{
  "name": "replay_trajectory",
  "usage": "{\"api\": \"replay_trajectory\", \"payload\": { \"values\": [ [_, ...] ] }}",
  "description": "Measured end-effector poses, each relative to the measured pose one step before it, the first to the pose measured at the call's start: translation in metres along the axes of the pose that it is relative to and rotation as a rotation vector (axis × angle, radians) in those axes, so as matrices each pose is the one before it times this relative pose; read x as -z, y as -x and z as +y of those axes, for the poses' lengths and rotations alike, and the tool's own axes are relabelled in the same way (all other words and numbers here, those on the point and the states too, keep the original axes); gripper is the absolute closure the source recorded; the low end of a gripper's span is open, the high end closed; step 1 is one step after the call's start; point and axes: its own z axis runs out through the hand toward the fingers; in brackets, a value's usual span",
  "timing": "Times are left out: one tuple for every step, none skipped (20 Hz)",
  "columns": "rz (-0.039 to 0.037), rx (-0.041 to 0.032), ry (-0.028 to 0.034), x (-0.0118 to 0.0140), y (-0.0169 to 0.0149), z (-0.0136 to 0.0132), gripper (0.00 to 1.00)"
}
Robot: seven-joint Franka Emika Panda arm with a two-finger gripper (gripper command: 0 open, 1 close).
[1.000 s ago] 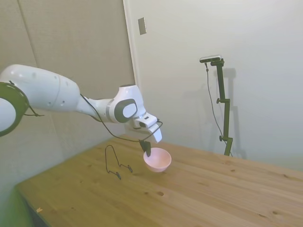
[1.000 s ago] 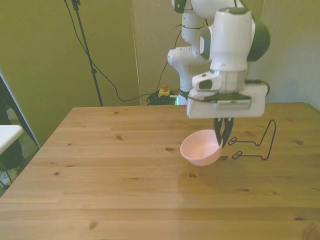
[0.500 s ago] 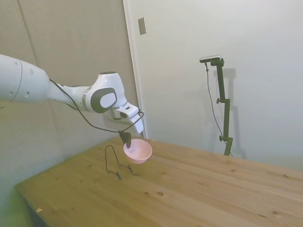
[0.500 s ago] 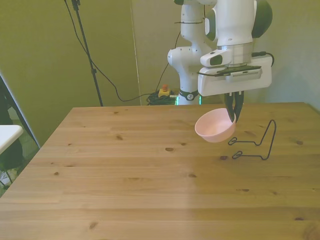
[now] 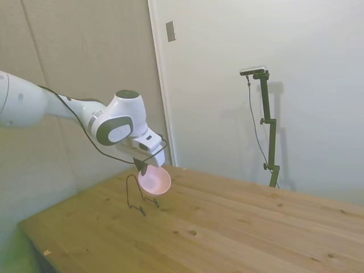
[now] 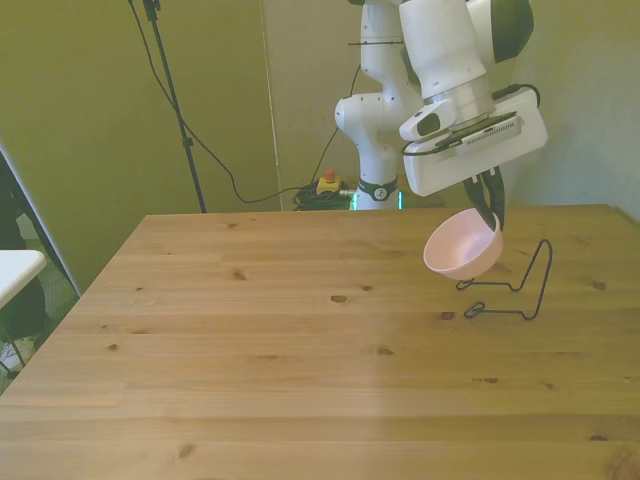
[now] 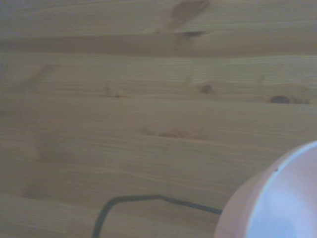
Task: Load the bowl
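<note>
Overhead, the claw (image 6: pixel 492 205) pinches the rim of the tilted pink bowl (image 6: pixel 460 245), held above the knotty plank bench (image 6: pixel 300 340), at nine o'clock from the wire rack (image 6: pixel 512 288). Plain walls behind.

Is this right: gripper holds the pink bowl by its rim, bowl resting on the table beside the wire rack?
Not quite. The gripper does hold the pink bowl by its rim, but the bowl hangs tilted in the air above the table, beside the wire rack. The front view shows it.
</note>
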Motion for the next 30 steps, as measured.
{"api": "replay_trajectory", "payload": {
  "values": [
    [-0.0127,0.0005,-0.02204,-0.00137,0.00203,0.00042,1.0],
    [-0.01252,0.00378,-0.02187,-0.00124,0.00162,0.00067,1.0],
    [-0.00949,0.00137,-0.01995,-0.00024,0.00092,0.00027,1.0],
    [-0.01001,-0.00385,-0.02533,0.00054,0.00076,-0.0005,1.0],
    [-0.00962,-0.00024,-0.02068,0.00083,0.00131,-0.00006,1.0],
    [-0.00384,-0.00268,-0.01192,0.00513,0.00728,0.00329,1.0],
    [-0.00195,-0.00249,-0.00091,-0.00048,0.00031,0.00097,1.0],
    [-0.00611,-0.00531,-0.00698,-0.00121,-0.00003,0.00236,1.0],
    [-0.00865,-0.00279,-0.01274,-0.00128,-0.00063,0.00343,1.0],
    [-0.00712,-0.00432,-0.0146,-0.0011,-0.00146,0.00403,1.0],
    [-0.00772,-0.00227,-0.01956,-0.00034,-0.00173,0.00344,1.0],
    [-0.00841,-0.00123,-0.02074,-0.00035,-0.00121,0.00307,1.0],
    [-0.00865,0.00008,-0.01834,-0.00086,-0.00021,0.00244,1.0],
    [-0.00845,-0.00015,-0.01499,-0.00142,0.00041,0.00194,1.0],
    [-0.01108,-0.00212,-0.01702,-0.00219,0.00089,0.00158,1.0],
    [-0.00897,0.00224,-0.01518,-0.00226,0.00046,0.00148,1.0],
    [-0.00526,0.00282,-0.01235,-0.00209,-0.00005,0.00148,1.0],
    [-0.00573,0.0043,-0.01444,-0.00196,-0.00038,0.00156,1.0],
    [-0.00608,0.00758,-0.01604,-0.00157,-0.00073,0.00157,1.0],
    [-0.00414,0.01091,-0.01603,-0.00121,-0.00152,0.00187,1.0],
    [-0.00366,0.0091,-0.01286,-0.00096,-0.00186,0.00243,1.0],
    [-0.00859,0.0071,-0.01279,-0.00114,-0.00183,0.00321,1.0],
    [-0.00666,0.00633,-0.01206,-0.00143,-0.00193,0.00332,1.0],
    [-0.0093,0.00506,-0.01062,-0.00153,-0.00128,0.00291,1.0],
    [-0.00703,0.00451,-0.00627,-0.00158,-0.00123,0.0028,1.0],
    [-0.00572,0.0022,-0.00191,-0.00137,-0.00039,0.00224,1.0],
    [-0.00034,-0.0016,0.00318,-0.00093,0.00032,0.00223,1.0],
    [0.00208,0.00094,0.00564,-0.0023,0.00311,0.00141,1.0],
    [0.00002,-0.00013,0.00012,-0.00003,0.00002,0.00008,1.0],
    [-0.00007,0.00019,0.00027,-0.00011,0.00002,0.00022,1.0]
  ]
}}
